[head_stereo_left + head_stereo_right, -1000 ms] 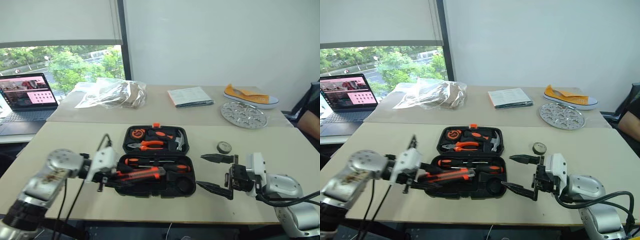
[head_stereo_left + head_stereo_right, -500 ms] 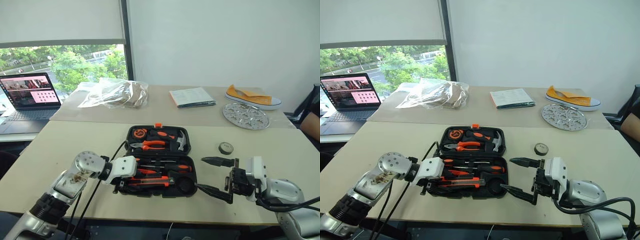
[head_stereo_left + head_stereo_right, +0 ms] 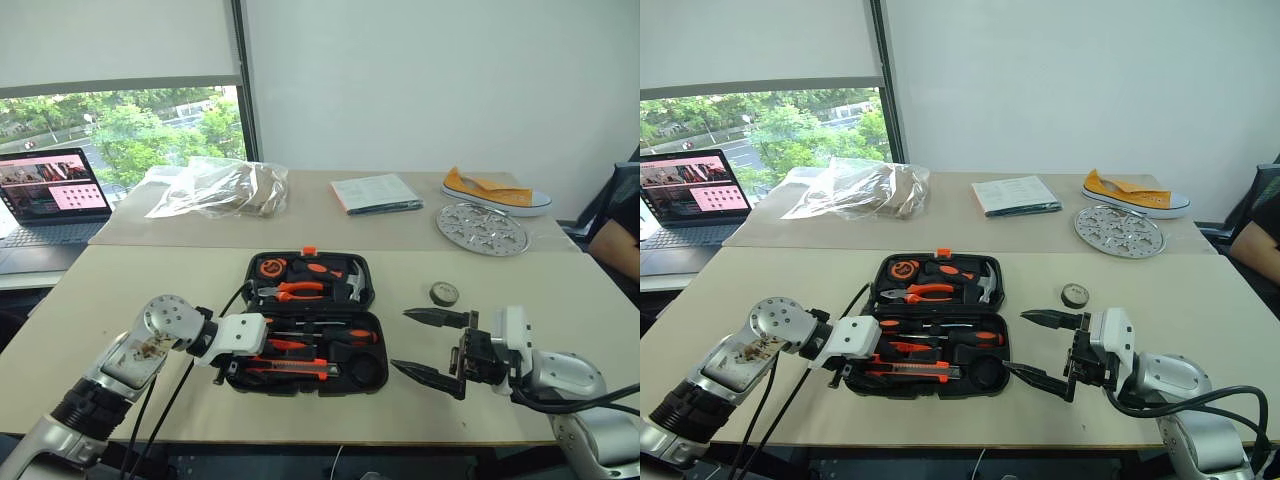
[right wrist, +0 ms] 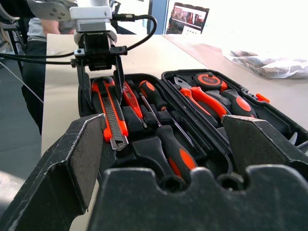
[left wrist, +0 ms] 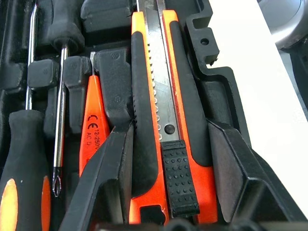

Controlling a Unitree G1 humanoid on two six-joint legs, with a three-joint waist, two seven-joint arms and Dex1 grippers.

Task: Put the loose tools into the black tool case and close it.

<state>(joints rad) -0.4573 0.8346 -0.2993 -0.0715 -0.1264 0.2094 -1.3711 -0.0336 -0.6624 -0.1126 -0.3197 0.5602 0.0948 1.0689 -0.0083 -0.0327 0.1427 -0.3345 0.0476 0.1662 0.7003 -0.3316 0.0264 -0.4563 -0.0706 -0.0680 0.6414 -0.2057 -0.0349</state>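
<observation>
The dark tape roll (image 3: 445,293) is seen lying loose on the table (image 3: 150,290), right of centre in the frame, just beyond the right gripper (image 3: 432,347), whose fingers are spread wide and empty. The utility knife (image 3: 290,369) is laid lengthwise in the front slot of the black tool case (image 3: 308,322), between the parted fingers of the left gripper (image 5: 168,192), so the right arm is judged nearer to the roll.

From my head cameras the room reads bright and even, daylight coming in through the window (image 3: 130,130) at my left, where the trees outside look a little washed out. The white wall (image 3: 440,90) is flat, without glare. Shadows on the table (image 3: 150,275) are soft and faint. My left wrist view is crisp on the utility knife (image 5: 161,96), though the bare tabletop beside it blows out white. In my right wrist view the near fingers (image 4: 72,163) are soft and the far background is overexposed.
</observation>
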